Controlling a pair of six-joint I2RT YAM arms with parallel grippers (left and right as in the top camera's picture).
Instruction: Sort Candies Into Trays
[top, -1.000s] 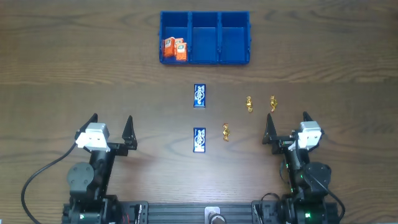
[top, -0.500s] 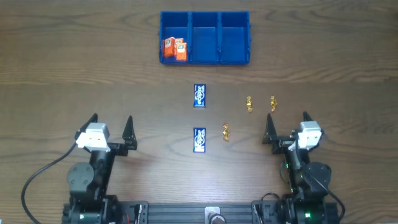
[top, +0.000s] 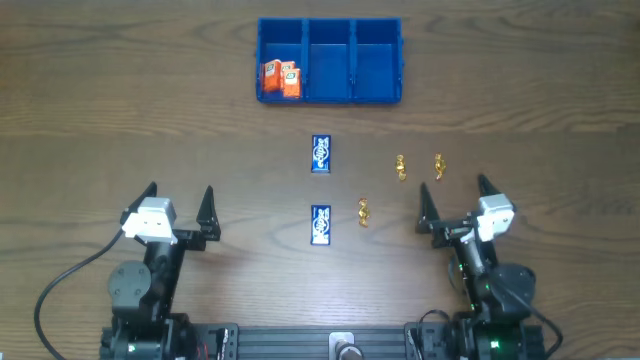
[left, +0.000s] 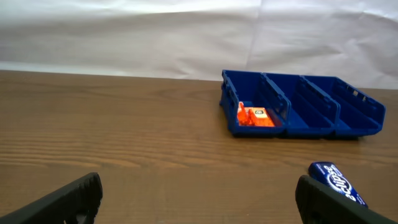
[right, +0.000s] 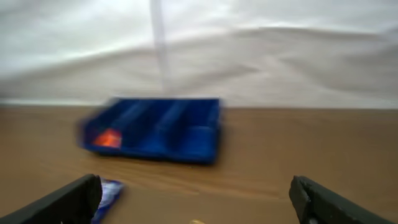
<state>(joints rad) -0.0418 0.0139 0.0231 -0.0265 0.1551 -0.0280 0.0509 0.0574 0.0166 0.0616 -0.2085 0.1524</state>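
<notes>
My left pincer (top: 180, 190) and my right pincer (top: 455, 187) sat high above the table near my bases, each with its fingers spread wide and holding nothing. Across the brown wooden table (top: 120, 110), at the far edge, stood a blue plastic tray with three compartments (top: 330, 21). Its left compartment held three small orange-wrapped candies (top: 281, 79), and the other two were bare. Between the tray and me lay two flat blue-wrapped candy bars (top: 320, 154), one behind the other near the middle. To their right were three small gold-wrapped candies (top: 400, 167), two side by side and one nearer me, just beside the nearer bar (top: 320, 224). None of these five had been sorted. I judged the gold pieces the riskiest: they were tiny and their wrappers looked slick, so wide fingers closing off-centre could flick one away or bump its neighbour. A piece could also land in the wrong compartment. Both arms reaching for the middle could meet.
</notes>
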